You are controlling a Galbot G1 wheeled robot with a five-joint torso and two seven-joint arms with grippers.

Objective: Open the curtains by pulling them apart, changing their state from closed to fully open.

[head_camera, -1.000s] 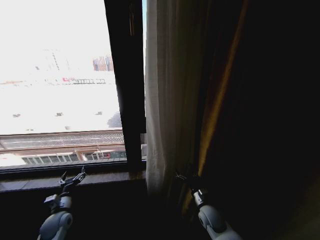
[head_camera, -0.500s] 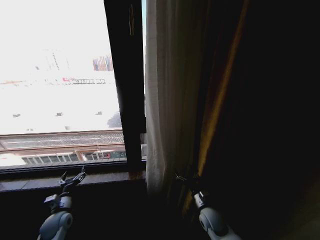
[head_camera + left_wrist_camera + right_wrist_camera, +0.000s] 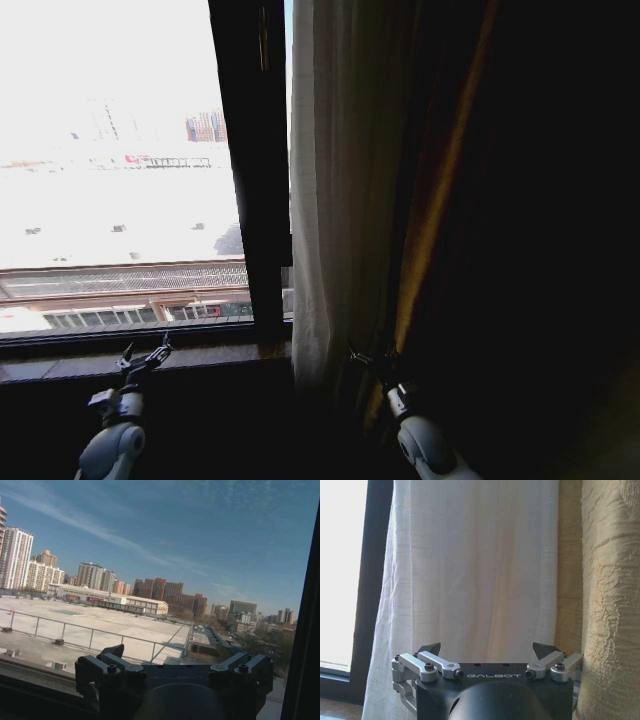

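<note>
The sheer white curtain [image 3: 335,200] hangs in pleats, gathered just right of the dark window frame bar [image 3: 250,170]. My right gripper [image 3: 366,357] is in front of the curtain. In the right wrist view it [image 3: 487,651] stands open with the white fabric [image 3: 480,570] just ahead and nothing between its fingers. My left gripper [image 3: 144,355] is open above the window sill, facing the bare glass. The left wrist view shows its open fingers [image 3: 111,655] against the rooftops outside.
A heavy golden-brown drape [image 3: 440,200] hangs right of the sheer curtain and shows beside it [image 3: 610,605] in the right wrist view. The dark sill [image 3: 60,368] runs under the window. The far right of the head view is dark.
My right arm has hardly moved. The left arm and the curtain have not moved.
</note>
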